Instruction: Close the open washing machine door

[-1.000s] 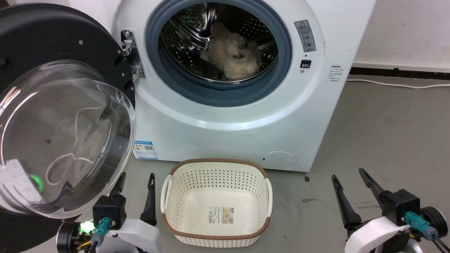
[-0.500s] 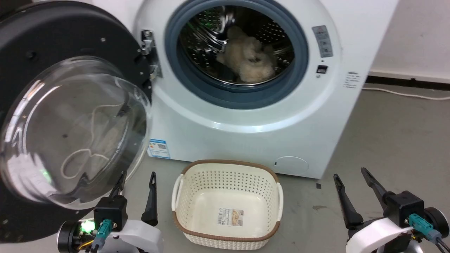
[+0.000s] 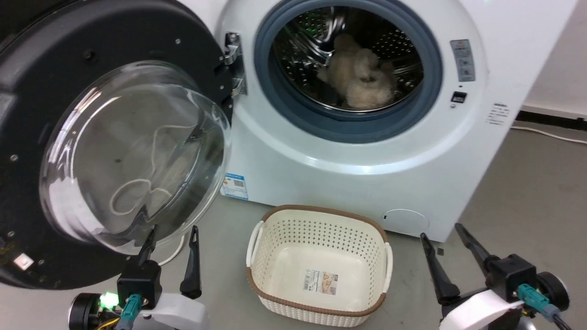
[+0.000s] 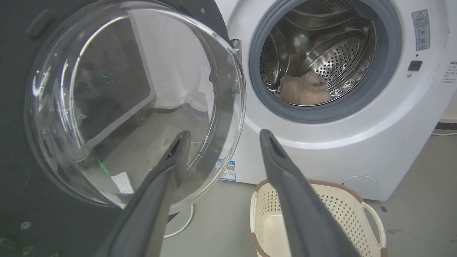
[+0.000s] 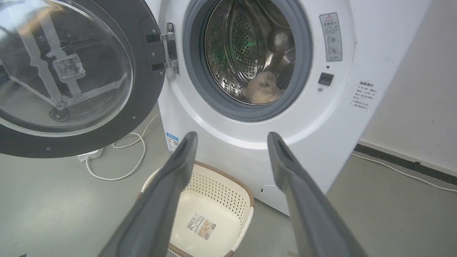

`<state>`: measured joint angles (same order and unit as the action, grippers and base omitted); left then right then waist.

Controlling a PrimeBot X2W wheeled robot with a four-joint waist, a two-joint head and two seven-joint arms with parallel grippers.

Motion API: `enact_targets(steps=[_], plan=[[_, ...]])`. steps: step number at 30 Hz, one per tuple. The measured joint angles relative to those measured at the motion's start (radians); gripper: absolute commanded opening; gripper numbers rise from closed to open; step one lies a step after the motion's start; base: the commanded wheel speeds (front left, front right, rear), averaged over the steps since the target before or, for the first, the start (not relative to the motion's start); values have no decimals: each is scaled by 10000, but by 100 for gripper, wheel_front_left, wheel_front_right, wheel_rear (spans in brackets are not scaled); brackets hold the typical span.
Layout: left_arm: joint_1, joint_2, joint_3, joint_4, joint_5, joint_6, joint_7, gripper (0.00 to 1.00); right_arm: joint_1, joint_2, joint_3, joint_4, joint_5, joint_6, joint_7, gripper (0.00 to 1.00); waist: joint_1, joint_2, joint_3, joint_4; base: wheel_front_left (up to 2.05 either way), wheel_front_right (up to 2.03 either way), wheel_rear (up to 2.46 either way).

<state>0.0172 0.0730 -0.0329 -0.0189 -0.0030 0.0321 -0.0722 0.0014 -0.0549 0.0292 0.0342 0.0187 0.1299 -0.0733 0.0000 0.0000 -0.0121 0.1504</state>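
The washing machine door [image 3: 133, 151] hangs wide open at the left, black-framed with a bulging clear glass bowl, hinged [image 3: 233, 64] to the white washing machine [image 3: 348, 156]. The steel drum holds a beige fluffy item [image 3: 360, 75]. My left gripper [image 3: 172, 231] is open, low at the left, its fingertips just below the glass bowl's lower rim. In the left wrist view the door [image 4: 135, 100] fills the left and the left gripper [image 4: 223, 134] spans the bowl's right edge. My right gripper [image 3: 440, 231] is open at the lower right, empty; the right wrist view shows the right gripper [image 5: 232, 135] facing the machine [image 5: 321, 117].
A cream perforated laundry basket [image 3: 321, 263] with a brown rim sits empty on the grey floor before the machine, between my grippers. A white cable [image 5: 121, 160] and plug block lie on the floor under the door. A wall with a black skirting [image 5: 407, 164] runs at the right.
The head camera has turned left, so the whole scene has shifted right in view and the door shows more fully. Both grippers stay open, low in view.
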Motion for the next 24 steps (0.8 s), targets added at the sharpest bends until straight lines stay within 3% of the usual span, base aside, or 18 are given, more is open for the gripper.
enact_targets(steps=[24], plan=[[401, 128, -4, -441, -4, 414, -523, 100, -357, -132, 865, 709, 230, 0, -520, 100, 0, 0, 114, 1104, -1, -1, -1]])
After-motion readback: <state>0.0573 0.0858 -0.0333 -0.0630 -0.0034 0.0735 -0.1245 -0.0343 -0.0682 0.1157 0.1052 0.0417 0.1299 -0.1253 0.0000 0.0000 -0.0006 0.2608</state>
